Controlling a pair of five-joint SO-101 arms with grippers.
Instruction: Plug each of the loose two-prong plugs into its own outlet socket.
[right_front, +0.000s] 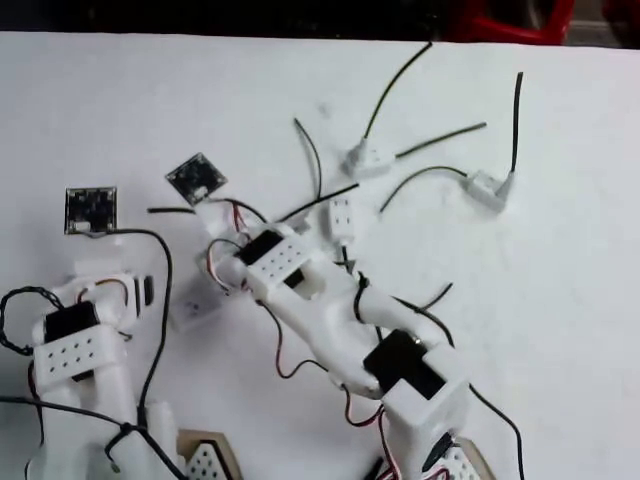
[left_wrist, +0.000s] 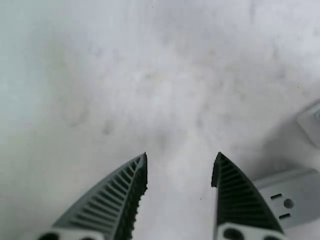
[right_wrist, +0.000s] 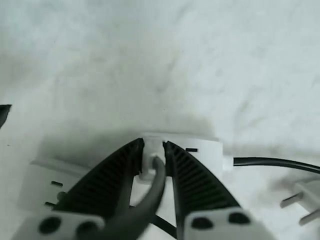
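My right gripper is shut on a small white plug whose black cord runs back between the fingers. It holds the plug right over a white outlet block. A second slotted outlet block lies beside it, and a loose two-prong plug lies farther off. In the high view the right arm stretches across the table's middle. Two white outlet blocks with plugs in them and black cords lie farther back. My left gripper hangs open over bare table, next to a slotted outlet block.
Another white outlet block sits just beyond the right arm, and a white block lies between the two arms. Black cords trail over the back of the white table. The left arm stands at the front left.
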